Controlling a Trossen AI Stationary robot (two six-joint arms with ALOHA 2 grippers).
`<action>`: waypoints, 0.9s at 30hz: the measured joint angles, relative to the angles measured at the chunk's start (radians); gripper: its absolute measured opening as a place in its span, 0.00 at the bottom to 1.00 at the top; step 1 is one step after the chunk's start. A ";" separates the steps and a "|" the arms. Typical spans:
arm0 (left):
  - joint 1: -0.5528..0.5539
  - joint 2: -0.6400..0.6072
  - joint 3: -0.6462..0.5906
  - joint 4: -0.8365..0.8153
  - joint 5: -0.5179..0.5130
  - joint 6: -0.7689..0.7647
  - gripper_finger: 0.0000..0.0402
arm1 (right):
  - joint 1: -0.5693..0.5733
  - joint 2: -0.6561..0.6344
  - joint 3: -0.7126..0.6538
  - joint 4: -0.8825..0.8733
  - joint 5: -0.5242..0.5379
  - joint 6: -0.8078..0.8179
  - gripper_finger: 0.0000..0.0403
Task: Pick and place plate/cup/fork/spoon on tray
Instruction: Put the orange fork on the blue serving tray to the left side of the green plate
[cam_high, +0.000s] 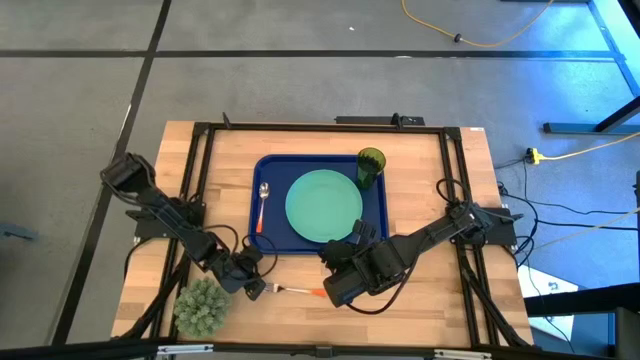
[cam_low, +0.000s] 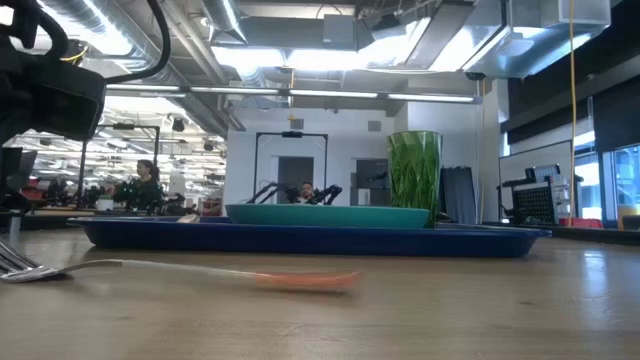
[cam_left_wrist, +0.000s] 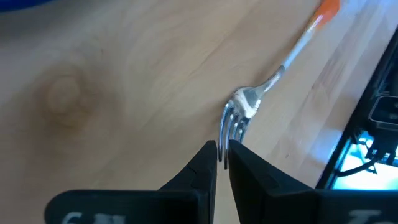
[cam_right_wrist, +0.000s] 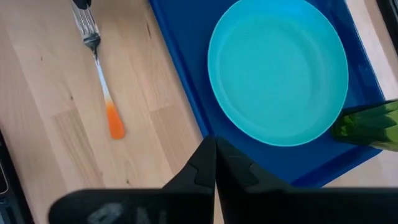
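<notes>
- Fork (cam_left_wrist: 249, 112) tips hidden between the left end effector's (cam_left_wrist: 222, 155) fingers in the left wrist view; handle end cut off at the edge there.
- Fork head cut off at the side of the low view; orange handle blurry there.
- Spoon (cam_high: 263, 205) hard to make out in the low view behind the tray (cam_high: 268, 170) rim.
- Cup (cam_right_wrist: 367, 124) only partly seen in the right wrist view.
- Left end effector low on the wooden surface (cam_high: 420, 310), near the front edge, just beside a spiky plant (cam_high: 202, 305).
- Its fingers narrow, pinched on the fork's tines.
- Fork flat on the surface, in front of the tray, handle pointing toward the right end effector (cam_high: 335, 285).
- Right end effector at the tray's front right corner, fingers pressed together, holding nothing.
- Plate (cam_high: 324, 205) in the middle of the tray.
- Cup upright at the tray's back right corner, just beside the plate.
- Spoon on the tray's left side, beside the plate.
</notes>
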 joint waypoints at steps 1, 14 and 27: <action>0.000 0.005 0.000 0.003 0.000 0.000 0.08 | 0.000 0.000 0.000 0.000 -0.001 0.000 0.01; 0.000 0.008 0.000 0.003 0.001 0.000 0.08 | 0.000 0.000 0.000 -0.003 -0.001 -0.004 0.01; 0.020 -0.014 0.001 0.002 0.066 0.008 0.00 | 0.000 0.000 0.000 -0.003 0.000 -0.024 0.01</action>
